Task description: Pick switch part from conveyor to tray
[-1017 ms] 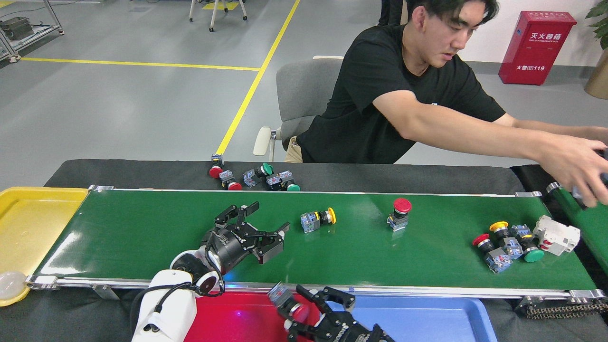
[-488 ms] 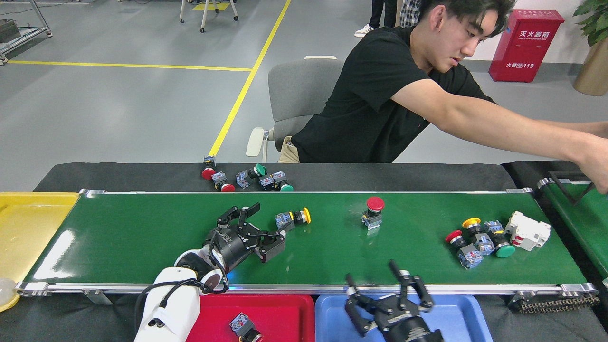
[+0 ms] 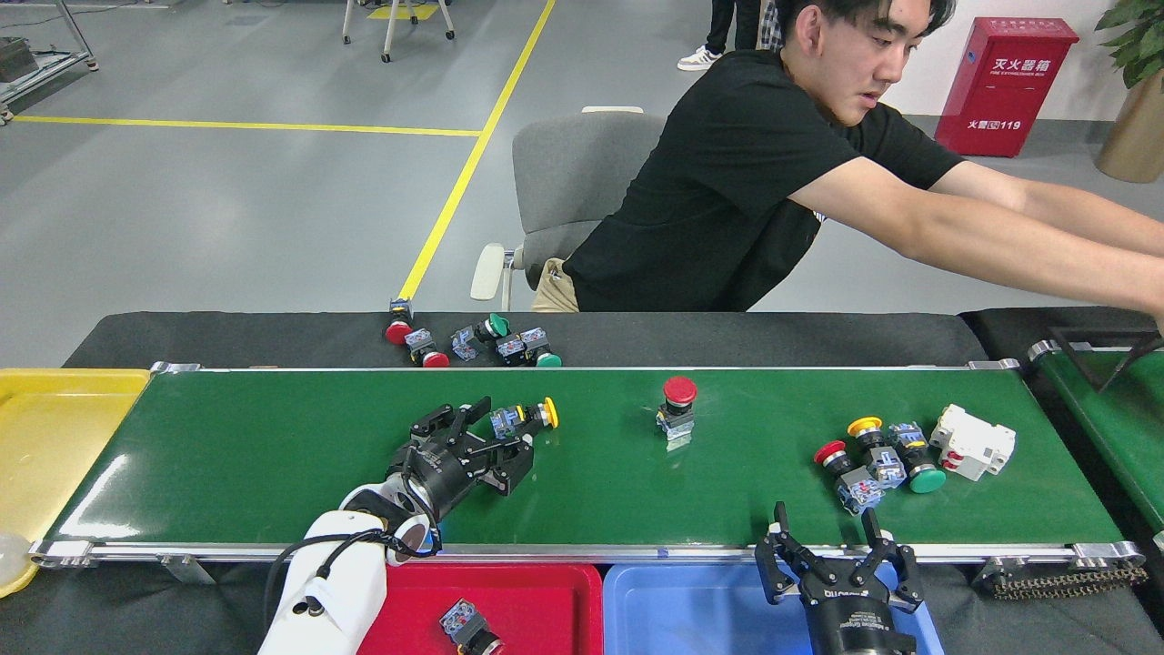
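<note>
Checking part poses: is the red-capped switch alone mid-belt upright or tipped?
Upright. The red-capped switch stands on its base on the conveyor, cap on top.

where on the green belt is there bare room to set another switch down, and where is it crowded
The conveyor lies bare from the yellow tray to the left claw, and between the red mushroom switch and the switch cluster. It is crowded at that cluster, with the white breaker, just beyond the right claw.

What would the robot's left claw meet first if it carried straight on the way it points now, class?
Most likely the yellow-capped switch part on the conveyor. The left claw is open and points up and to the right, with that part lying right at its fingertips. Height above the belt is hard to judge from one view.
</note>
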